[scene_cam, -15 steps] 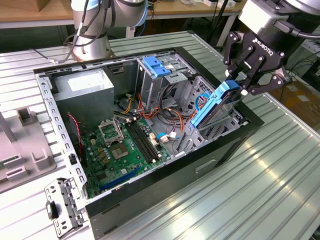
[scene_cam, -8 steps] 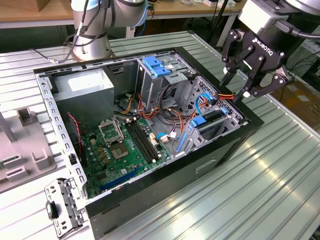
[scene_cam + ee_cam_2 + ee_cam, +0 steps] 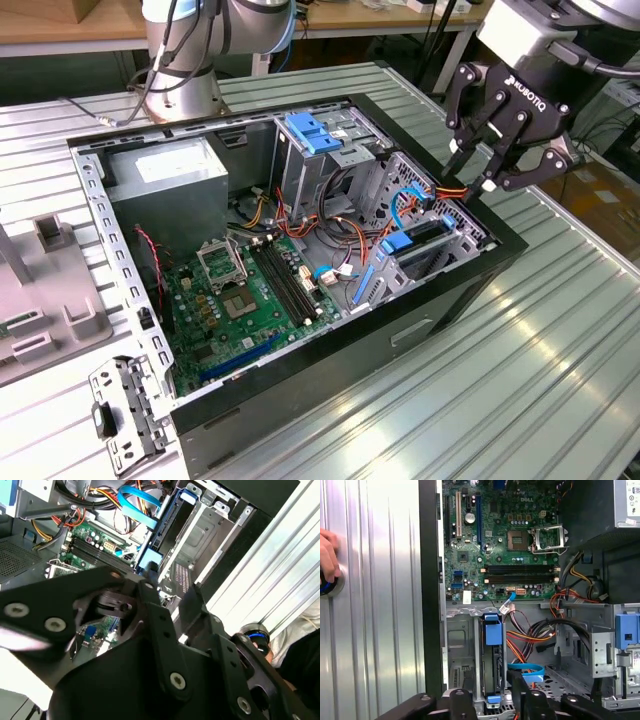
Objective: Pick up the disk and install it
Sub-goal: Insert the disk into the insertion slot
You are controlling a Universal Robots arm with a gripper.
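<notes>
Black two-finger gripper [image 3: 470, 180], parted and empty, just above flat metal disk with light-blue rails [image 3: 492, 652] (edge-on, down in the drive cage of the open black computer case [image 3: 330, 375]); installation apparently done.

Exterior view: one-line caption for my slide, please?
End effector open and empty above the drive cage, where the disk sits slotted on edge inside the open computer case.

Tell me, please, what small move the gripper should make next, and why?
Probably close the gripper on the orange cables: its fingers are open and empty, and the disk already stands on edge in the drive cage, orange cables close beside.
</notes>
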